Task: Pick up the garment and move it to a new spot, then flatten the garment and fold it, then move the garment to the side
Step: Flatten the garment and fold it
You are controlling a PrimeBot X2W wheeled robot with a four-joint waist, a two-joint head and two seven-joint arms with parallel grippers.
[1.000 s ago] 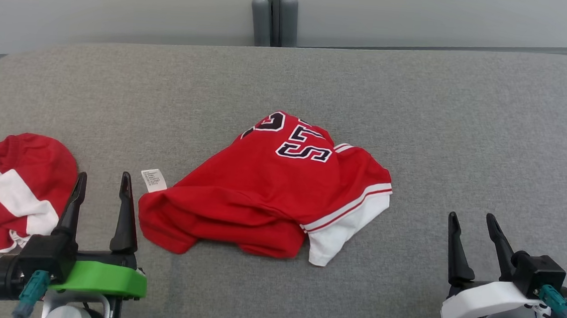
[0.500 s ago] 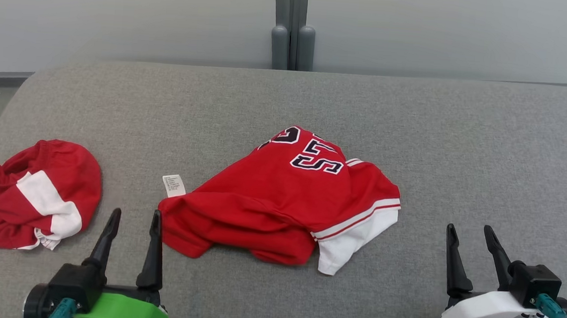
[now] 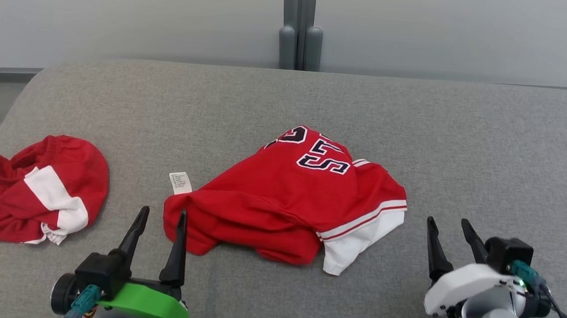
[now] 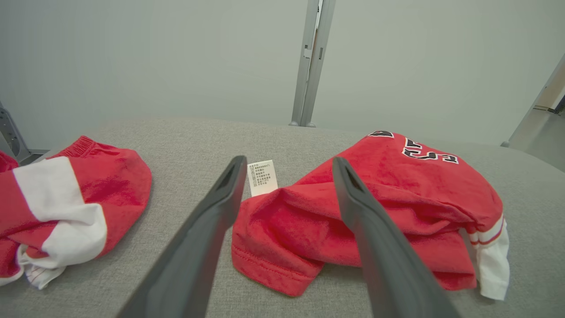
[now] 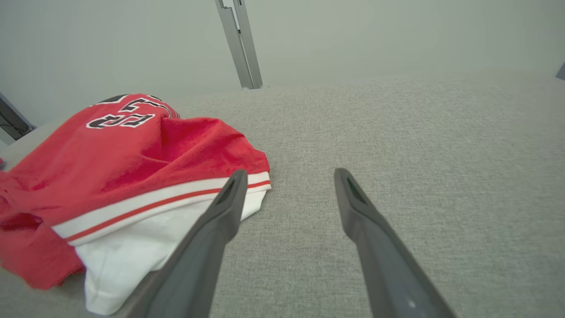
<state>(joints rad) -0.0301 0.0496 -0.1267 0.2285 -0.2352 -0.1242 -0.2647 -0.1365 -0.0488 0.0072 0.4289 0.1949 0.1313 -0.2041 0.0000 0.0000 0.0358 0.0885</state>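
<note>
We see a red garment (image 3: 285, 199) lying crumpled in the middle of the grey table (image 3: 464, 141). It has dark numbers (image 3: 323, 162) on its far part. On its right side it has a white edge (image 3: 357, 241) with a thin red stripe. A small white tag (image 3: 180, 182) sticks out at its left corner and lies flat on the table.

Our left gripper (image 3: 164, 213) is at the near left corner of the garment. Its two fingers are wide apart and hold nothing. In the head view the tip of its right finger sits right at the red cloth, but we cannot tell if it touches the cloth or hangs over it. In the left wrist view the tag (image 4: 262, 177) and the near corner of the garment (image 4: 397, 185) show between the fingers of the left gripper (image 4: 289, 161).

Our right gripper (image 3: 447, 221) is to the right of the garment, near the white edge, with a strip of bare table between them. Its fingers are spread apart too, and they are empty. In the right wrist view the garment (image 5: 123, 159) lies on the left, beside the left finger of the right gripper (image 5: 290, 172), and there is bare table between the fingers.

A second red and white bundle (image 3: 37, 186) lies at the far left of the table, well apart from the garment.
</note>
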